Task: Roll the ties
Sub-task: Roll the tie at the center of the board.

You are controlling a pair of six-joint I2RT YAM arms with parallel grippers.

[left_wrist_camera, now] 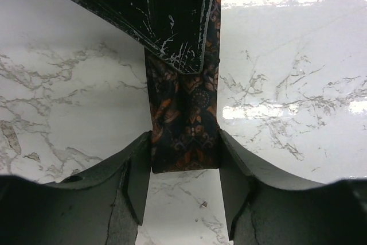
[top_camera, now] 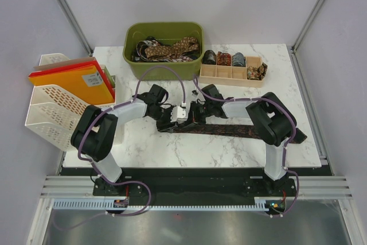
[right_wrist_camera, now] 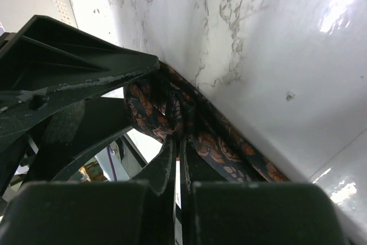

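A dark brown tie with an orange pattern lies flat along the marble table, its narrow end at the left. My left gripper is low over that end. In the left wrist view its open jaws straddle the tie's end, one finger at each edge. My right gripper faces it from the right. In the right wrist view it is shut on a fold of the tie lifted off the table. Several rolled ties sit in a wooden tray.
A green bin at the back holds several loose ties. A white file rack with red and orange folders stands at the left edge. The right arm's elbow hangs over the tie's wide end.
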